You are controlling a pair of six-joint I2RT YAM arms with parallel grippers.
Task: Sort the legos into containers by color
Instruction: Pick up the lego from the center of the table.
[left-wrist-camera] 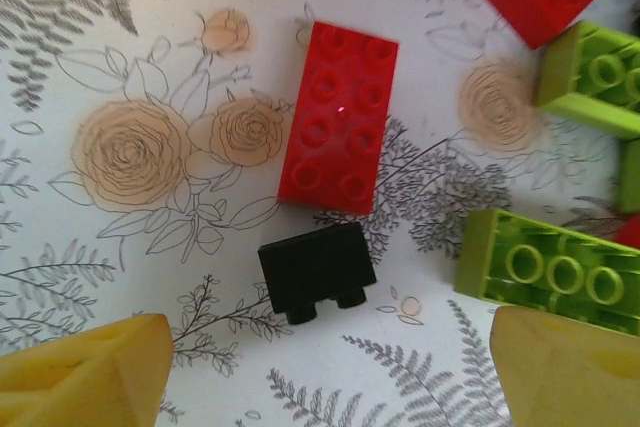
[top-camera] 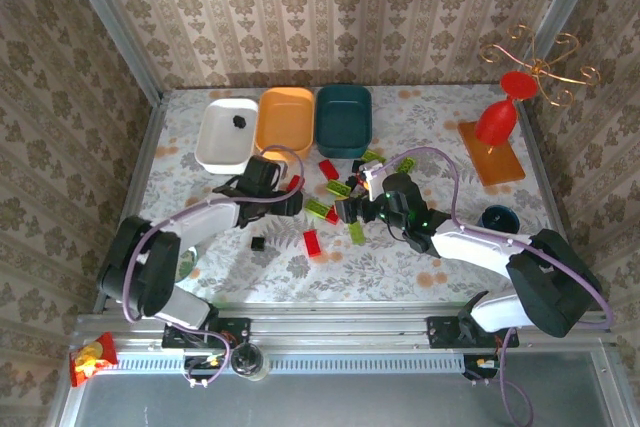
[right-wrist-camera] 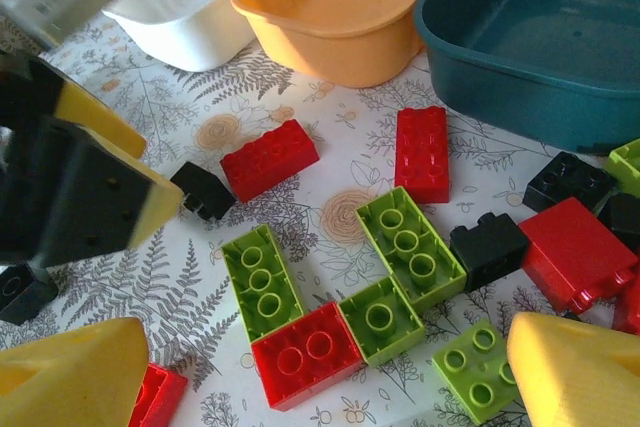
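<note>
Red, lime green and black legos lie scattered mid-table in front of the white tray (top-camera: 213, 152), orange tray (top-camera: 285, 137) and teal tray (top-camera: 343, 137). One black brick (top-camera: 238, 120) lies in the white tray. My left gripper (left-wrist-camera: 330, 372) is open, low over the cloth, with a small black brick (left-wrist-camera: 317, 269) just beyond its yellow fingertips (left-wrist-camera: 85, 372) and a red oblong brick (left-wrist-camera: 338, 115) farther on. My right gripper (right-wrist-camera: 320, 387) is open above a cluster of lime bricks (right-wrist-camera: 410, 245) and a red brick (right-wrist-camera: 305, 352). Nothing sits between either pair of fingers.
The two grippers (top-camera: 293, 197) (top-camera: 345, 210) face each other closely over the pile. A red goblet (top-camera: 497, 122) on an orange board, a gold wire stand (top-camera: 545, 62) and a dark blue cup (top-camera: 497, 217) stand at the right. A stray black brick (top-camera: 258, 243) lies nearer the bases.
</note>
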